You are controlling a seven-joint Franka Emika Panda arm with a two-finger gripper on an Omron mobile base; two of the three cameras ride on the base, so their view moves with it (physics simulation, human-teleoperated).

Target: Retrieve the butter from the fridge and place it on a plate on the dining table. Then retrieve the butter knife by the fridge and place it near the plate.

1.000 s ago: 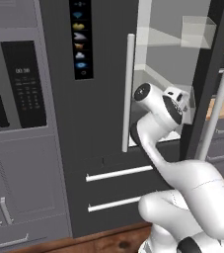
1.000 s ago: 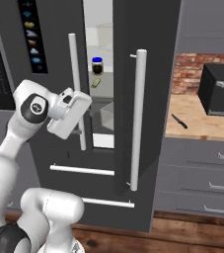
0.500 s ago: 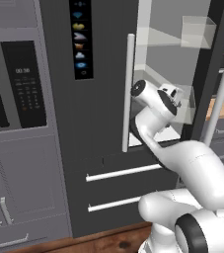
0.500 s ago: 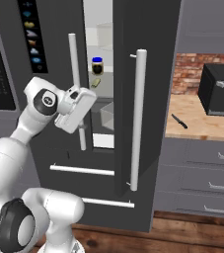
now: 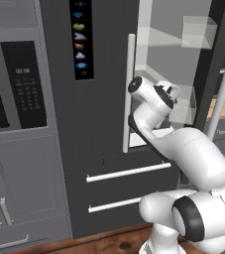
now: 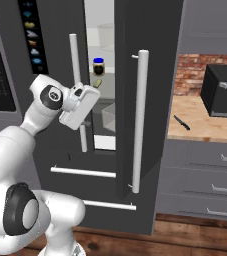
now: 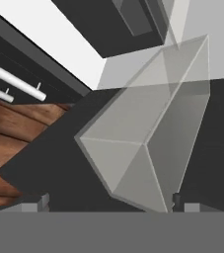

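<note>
The fridge [image 6: 157, 150] stands with its right door ajar, showing a white interior. On a shelf inside lies the butter [image 6: 98, 83], a small pale yellow stick, just below a dark jar with a blue lid [image 6: 99, 66]. My gripper [image 6: 70, 119] hovers in front of the gap beside the left door's white handle [image 6: 77, 90], lower than the butter and to its left. In the hand view the gripper [image 7: 109, 201] is open and holds nothing. The butter knife [image 6: 181, 122] lies on the wooden counter right of the fridge. The plate and dining table are out of view.
A clear door bin [image 7: 143, 143] hangs on the open door right in front of the hand. Left of the fridge stands a grey cabinet with a built-in microwave [image 5: 20, 84]. A black appliance [image 6: 225, 90] sits on the counter by a brick wall, above grey drawers [image 6: 210, 160].
The arm has folded up and in towards the fridge, carrying the hand slightly higher and closer to the door gap. The jaws stayed open.
</note>
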